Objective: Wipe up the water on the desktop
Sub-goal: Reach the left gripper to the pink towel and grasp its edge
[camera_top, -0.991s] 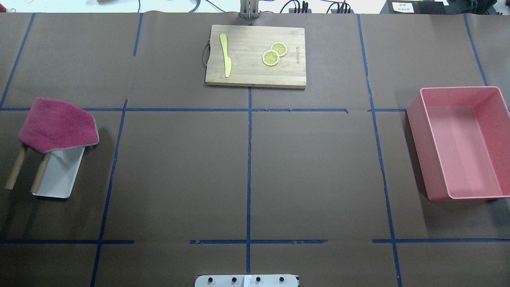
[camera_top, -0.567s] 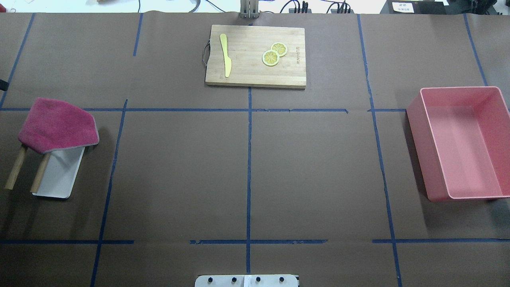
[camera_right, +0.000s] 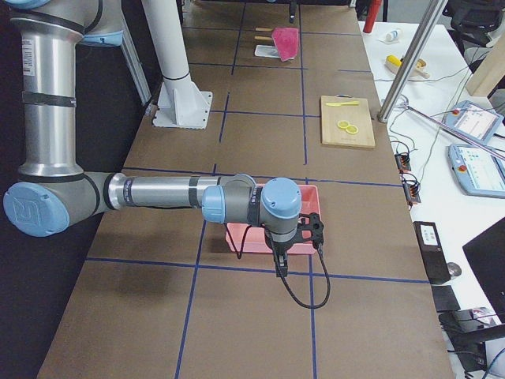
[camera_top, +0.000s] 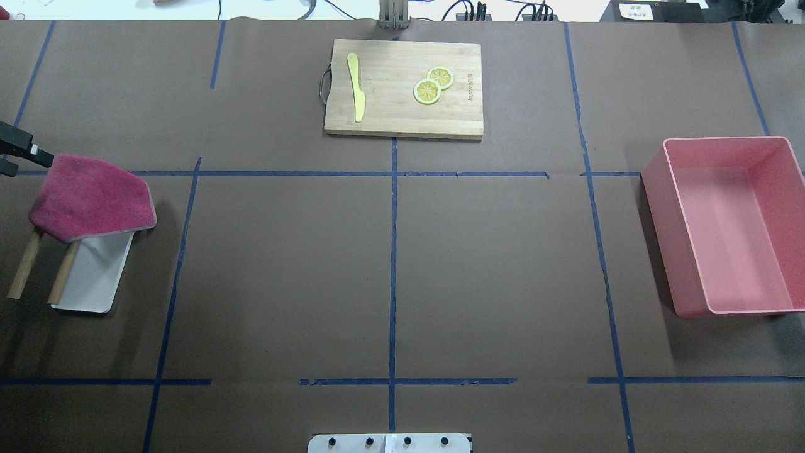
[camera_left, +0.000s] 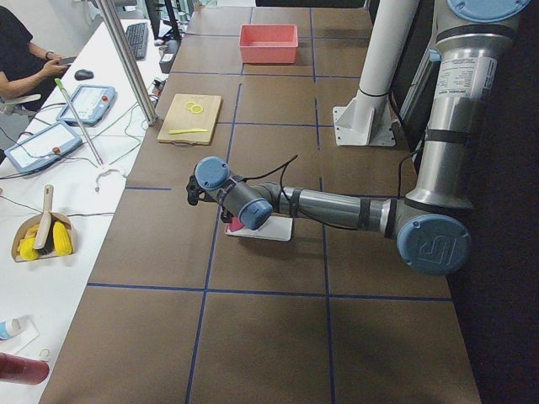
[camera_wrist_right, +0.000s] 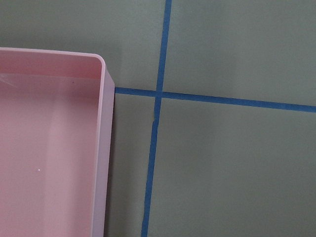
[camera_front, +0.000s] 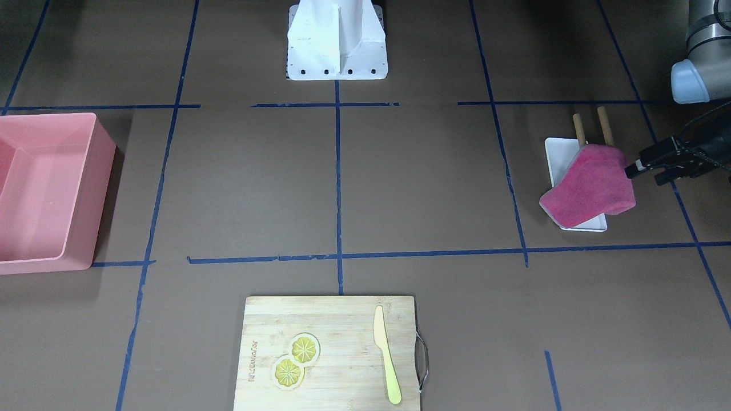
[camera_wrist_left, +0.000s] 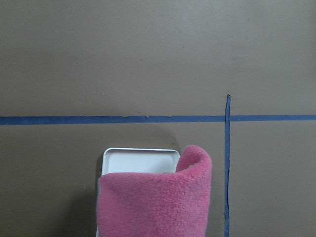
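Note:
The desktop (camera_top: pixel 283 270) is brown with blue tape lines; I see no water on it. A magenta cloth (camera_top: pixel 91 195) is draped over two wooden rods (camera_top: pixel 25 267) above a white tray (camera_top: pixel 94 283) at the left. It also shows in the front-facing view (camera_front: pixel 591 185) and fills the bottom of the left wrist view (camera_wrist_left: pixel 158 197). My left gripper (camera_top: pixel 26 160) is open and empty, just at the cloth's far left corner; it also shows in the front-facing view (camera_front: pixel 642 176). My right gripper (camera_right: pixel 300 229) shows only in the exterior right view, beside the pink bin; it is open.
A bamboo cutting board (camera_top: pixel 402 119) with a yellow knife (camera_top: pixel 356 85) and two lemon slices (camera_top: pixel 433 86) lies at the far centre. A pink bin (camera_top: pixel 654 214) stands at the right. The robot's base plate (camera_top: pixel 390 443) is at the near edge.
My left gripper has come into the overhead view from the left edge and now reaches the cloth's far left corner. The cloth and all else have not moved.

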